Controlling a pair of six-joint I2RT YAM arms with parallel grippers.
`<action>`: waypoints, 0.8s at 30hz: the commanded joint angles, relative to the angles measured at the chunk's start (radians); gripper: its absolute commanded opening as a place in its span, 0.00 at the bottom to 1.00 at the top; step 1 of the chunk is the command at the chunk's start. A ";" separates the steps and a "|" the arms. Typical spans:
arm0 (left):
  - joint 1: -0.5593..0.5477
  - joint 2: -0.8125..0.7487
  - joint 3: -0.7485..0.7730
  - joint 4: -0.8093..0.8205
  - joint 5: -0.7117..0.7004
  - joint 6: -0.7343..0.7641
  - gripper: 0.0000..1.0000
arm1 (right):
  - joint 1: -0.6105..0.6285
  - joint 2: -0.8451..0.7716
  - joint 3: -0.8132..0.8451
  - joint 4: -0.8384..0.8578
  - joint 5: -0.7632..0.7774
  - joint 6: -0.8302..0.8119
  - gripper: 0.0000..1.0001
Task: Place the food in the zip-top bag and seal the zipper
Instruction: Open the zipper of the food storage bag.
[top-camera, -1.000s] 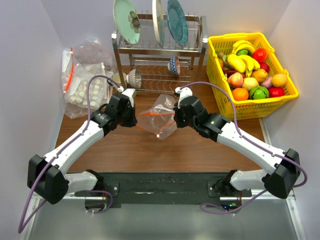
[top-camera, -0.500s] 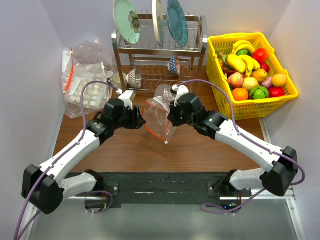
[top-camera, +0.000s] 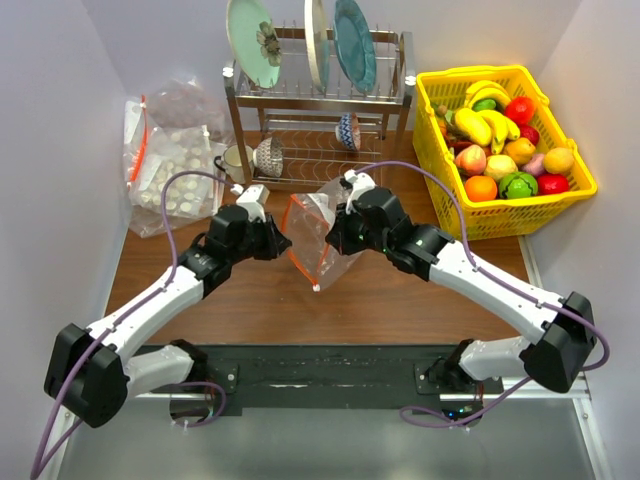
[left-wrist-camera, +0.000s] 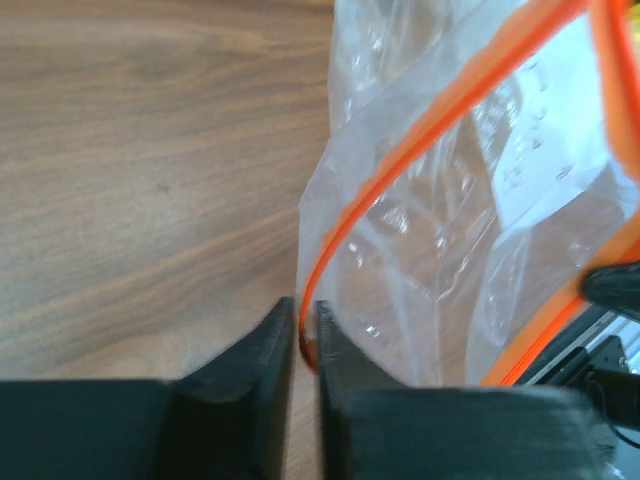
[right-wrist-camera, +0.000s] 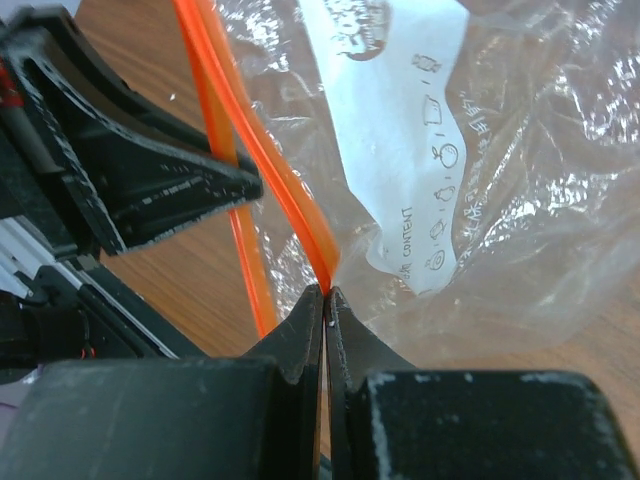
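Observation:
The clear zip-top bag (top-camera: 318, 238) hangs between my two grippers above the wooden table, its mouth held apart. My left gripper (top-camera: 283, 240) is shut on the orange-red zipper (left-wrist-camera: 345, 225) at the mouth's left side. My right gripper (top-camera: 337, 228) is shut on the zipper's other side (right-wrist-camera: 300, 215). The bag (right-wrist-camera: 480, 170) looks empty, with a white label inside. The food (top-camera: 500, 135) lies in the yellow basket (top-camera: 560, 196) at the right: an orange (top-camera: 480, 188), a peach-like fruit (top-camera: 499, 166), a green round one (top-camera: 518, 185).
A metal dish rack (top-camera: 315, 110) with plates and bowls stands behind the bag. Clear bags of white lumps (top-camera: 165, 170) lie at the back left. Grey walls close both sides.
Both grippers have kept the bag off the table and drawn closer together. The bag now hangs tilted with its mouth spread open and has shifted slightly left.

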 joint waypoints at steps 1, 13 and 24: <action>-0.002 -0.033 -0.011 0.089 -0.027 -0.024 0.09 | -0.001 -0.027 -0.026 0.049 -0.048 0.042 0.00; -0.002 -0.110 0.308 -0.405 -0.391 0.105 0.00 | 0.001 0.166 -0.004 0.280 -0.249 0.150 0.00; -0.002 0.034 0.488 -0.702 -0.503 0.113 0.00 | 0.001 0.498 -0.016 0.804 -0.536 0.467 0.00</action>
